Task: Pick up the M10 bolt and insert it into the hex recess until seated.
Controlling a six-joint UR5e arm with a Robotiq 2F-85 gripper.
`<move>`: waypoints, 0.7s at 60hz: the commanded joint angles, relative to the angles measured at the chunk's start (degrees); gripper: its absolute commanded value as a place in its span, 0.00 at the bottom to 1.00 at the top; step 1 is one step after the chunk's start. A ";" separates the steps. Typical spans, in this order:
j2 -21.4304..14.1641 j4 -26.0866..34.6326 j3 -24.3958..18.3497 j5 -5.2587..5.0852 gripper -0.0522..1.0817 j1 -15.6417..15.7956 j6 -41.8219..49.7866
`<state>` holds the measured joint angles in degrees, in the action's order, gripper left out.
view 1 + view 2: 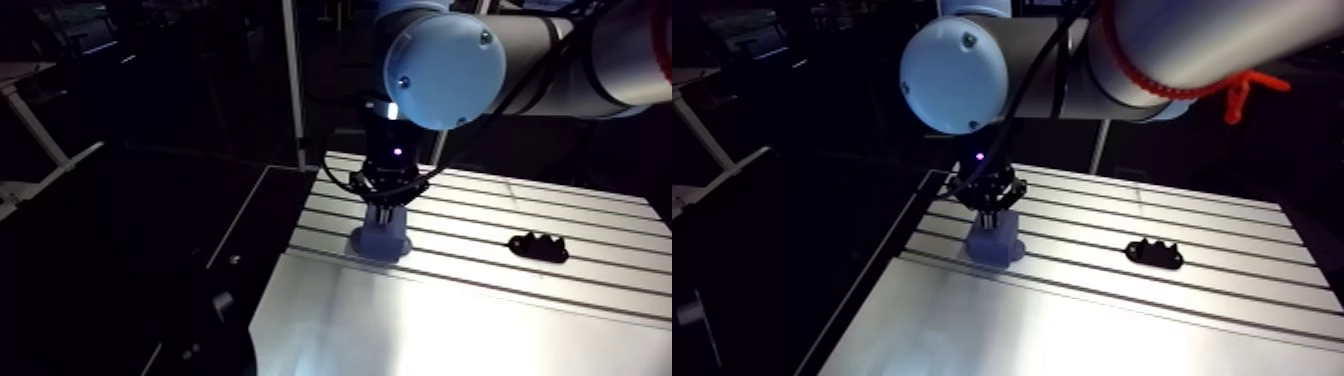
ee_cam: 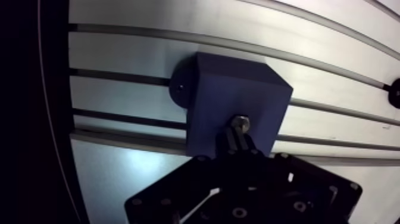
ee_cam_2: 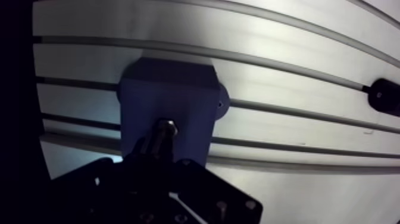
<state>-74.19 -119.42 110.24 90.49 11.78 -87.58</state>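
The gripper (image 2: 239,137) is seen pinched on the M10 bolt (image 2: 240,123), held between its fingers (image 2: 230,142) over the blue block (image 2: 232,89).

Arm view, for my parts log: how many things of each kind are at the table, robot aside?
Blue block: 1
Bolt: 1
Black part: 1
Total: 3

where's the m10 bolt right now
In the wrist view the M10 bolt is gripped in the hand, its end at the top face of the blue block on the slotted table. I can't tell whether it's seated.
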 commanded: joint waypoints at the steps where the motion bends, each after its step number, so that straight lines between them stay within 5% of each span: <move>1: -0.01 -0.06 0.11 0.00 1.00 0.00 0.00; 42: -0.36 0.10 -0.58 -0.09 0.99 0.00 -0.08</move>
<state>-74.31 -119.41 109.95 90.43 11.78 -87.63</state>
